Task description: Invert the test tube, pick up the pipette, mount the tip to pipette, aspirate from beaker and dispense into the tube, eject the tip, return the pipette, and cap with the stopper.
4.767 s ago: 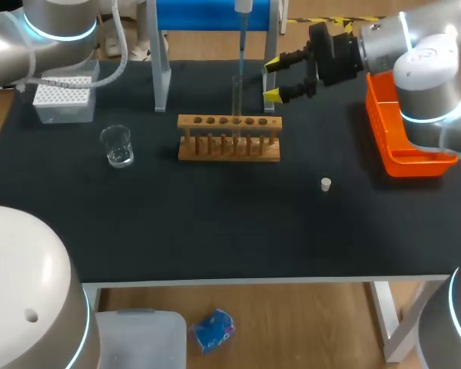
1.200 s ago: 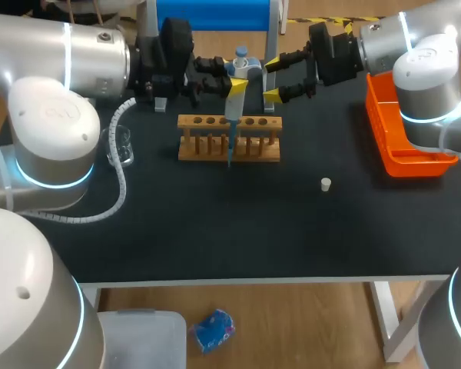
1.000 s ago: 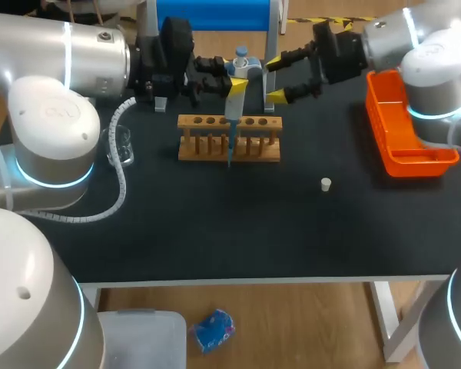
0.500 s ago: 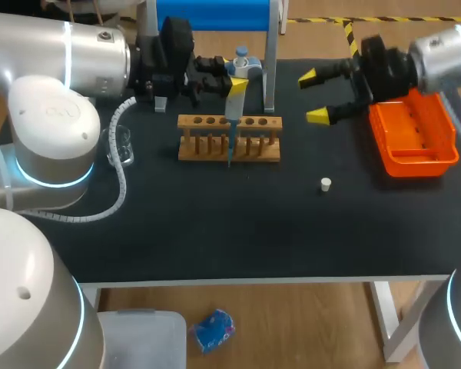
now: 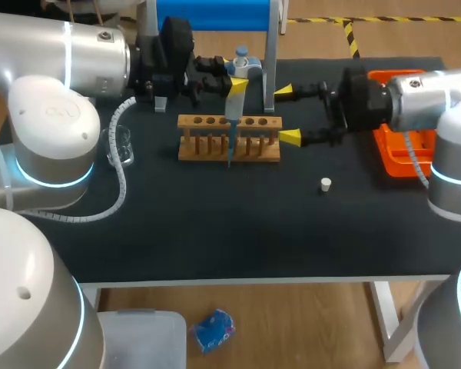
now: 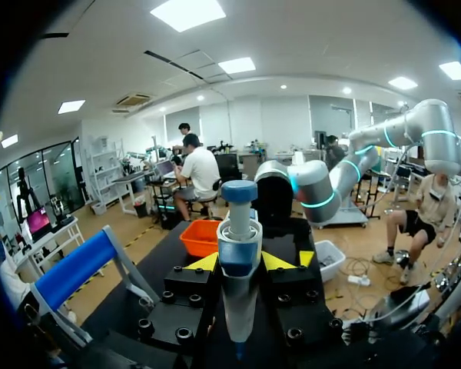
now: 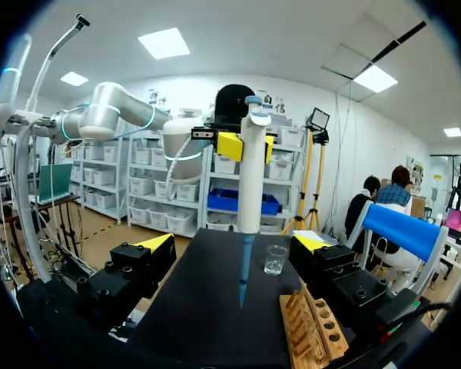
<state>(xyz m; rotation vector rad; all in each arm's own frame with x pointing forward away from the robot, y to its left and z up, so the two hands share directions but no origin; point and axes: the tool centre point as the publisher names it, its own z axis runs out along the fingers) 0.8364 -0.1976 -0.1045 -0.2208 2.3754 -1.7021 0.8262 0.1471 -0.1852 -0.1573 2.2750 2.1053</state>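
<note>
My left gripper (image 5: 236, 74) is shut on the white and blue pipette (image 5: 232, 104), held upright over the wooden tube rack (image 5: 229, 138). In the left wrist view the pipette (image 6: 238, 269) stands between the yellow tips. Its blue tip (image 7: 243, 280) points down beside the rack (image 7: 315, 327). My right gripper (image 5: 288, 114) is open at the rack's right end, facing the pipette (image 7: 251, 177) with nothing between its fingers. The white stopper (image 5: 326, 184) lies on the mat to the front right. The glass beaker (image 5: 121, 145) stands left of the rack. I cannot make out the test tube.
An orange bin (image 5: 409, 150) sits at the right edge, behind my right arm. The blue-topped metal stand (image 5: 270, 54) rises behind the rack. A grey cable (image 5: 121, 181) hangs from my left arm beside the beaker. The black mat (image 5: 230, 231) stretches to the front edge.
My right gripper left the stand at the back, swung right toward the orange bin, then came back left and forward to the rack's right end, still open. The left arm brought the pipette down and forward to the rack, then kept still.
</note>
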